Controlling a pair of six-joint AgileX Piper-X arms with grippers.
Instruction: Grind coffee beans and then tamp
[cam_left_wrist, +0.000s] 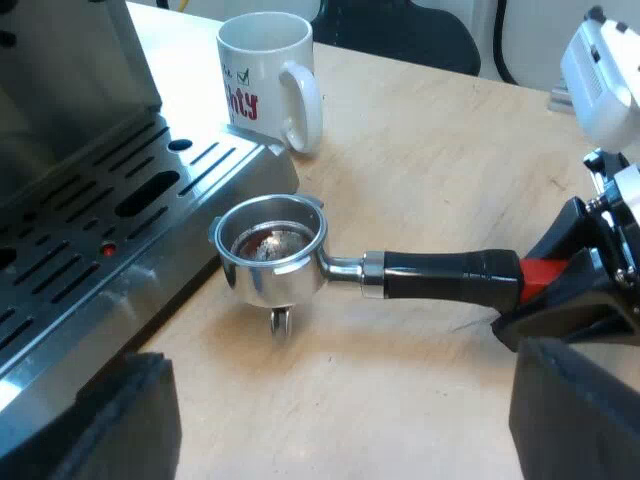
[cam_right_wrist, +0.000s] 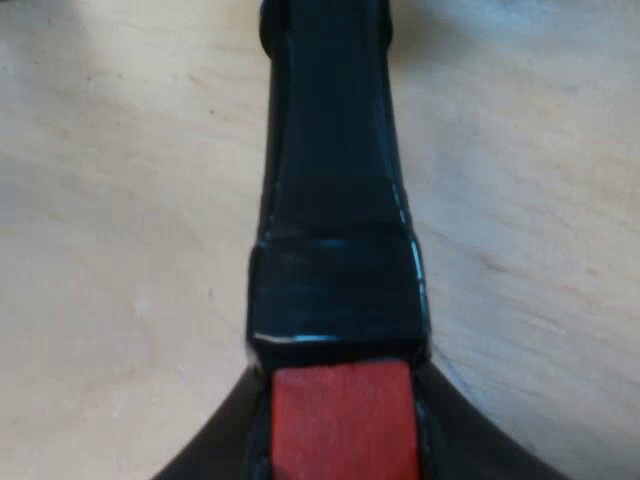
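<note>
Counter: open room on the far side of the holder. Espresso machine: tray corner just beside the basket; mug farther off.
Metal holder: upright ahead of left claw, handle lying across its reach.
Left claw: wide apart, empty.
Right claw: clamped on red end, so the nearer arm.

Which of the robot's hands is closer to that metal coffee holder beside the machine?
Right. The right hand grips the holder by its red end; the left hand hangs open, back from the holder, touching nothing.
</note>
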